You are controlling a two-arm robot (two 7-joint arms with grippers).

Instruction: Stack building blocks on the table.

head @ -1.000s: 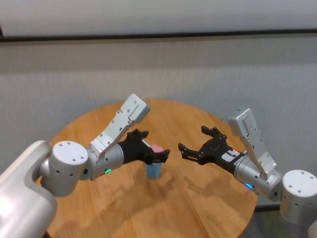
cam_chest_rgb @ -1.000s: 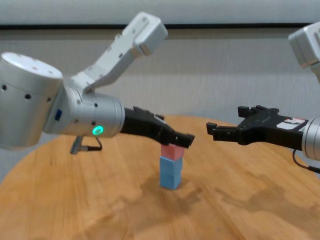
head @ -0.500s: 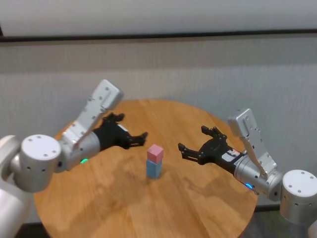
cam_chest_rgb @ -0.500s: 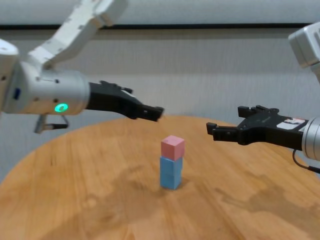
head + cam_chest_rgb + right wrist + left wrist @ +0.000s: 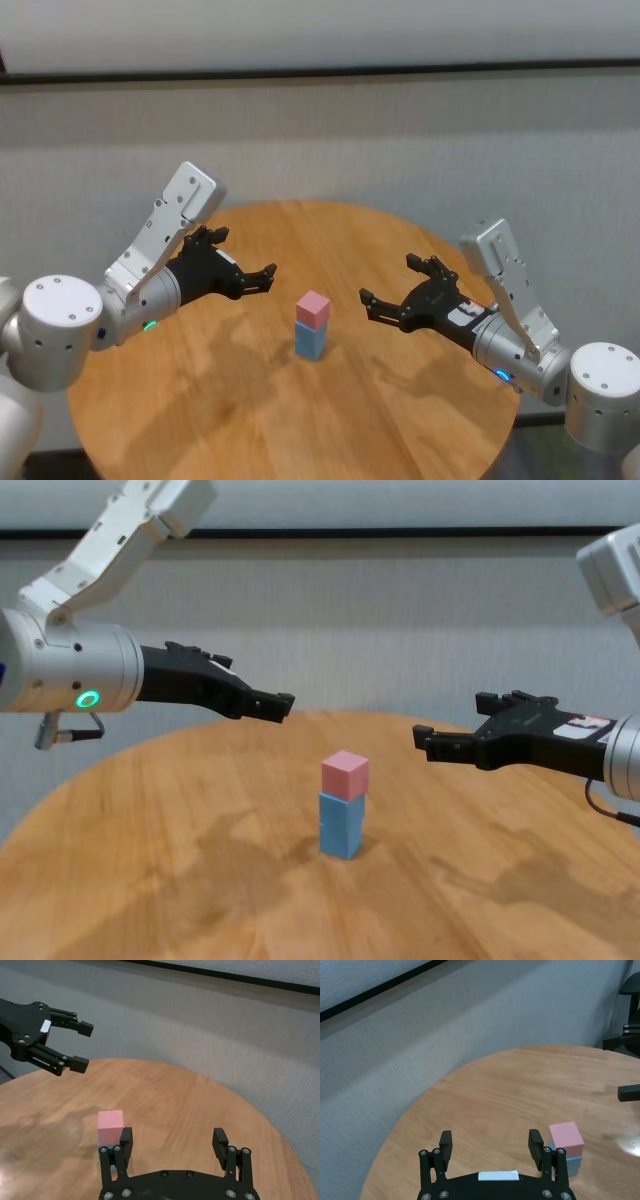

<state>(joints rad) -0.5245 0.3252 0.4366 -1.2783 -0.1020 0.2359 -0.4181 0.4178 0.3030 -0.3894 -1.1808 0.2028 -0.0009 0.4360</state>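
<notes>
the stack of building blocks (image 5: 312, 325) stands near the middle of the tabletop (image 5: 250, 420), one cube (image 5: 345, 775) sitting on top of the lower blocks (image 5: 341, 825), its edges turned a little askew from theirs. the left gripper (image 5: 255, 279) hangs above the tabletop to the left of the stack, higher than its top and well apart from it, jaws spread and pointing toward the stack. the right gripper (image 5: 385, 296) hangs on the opposite side, to the right, also apart from the stack and above the tabletop, jaws spread and facing inward. the stack lies between the two grippers. a wall (image 5: 400, 140) stands behind the tabletop's far edge.
</notes>
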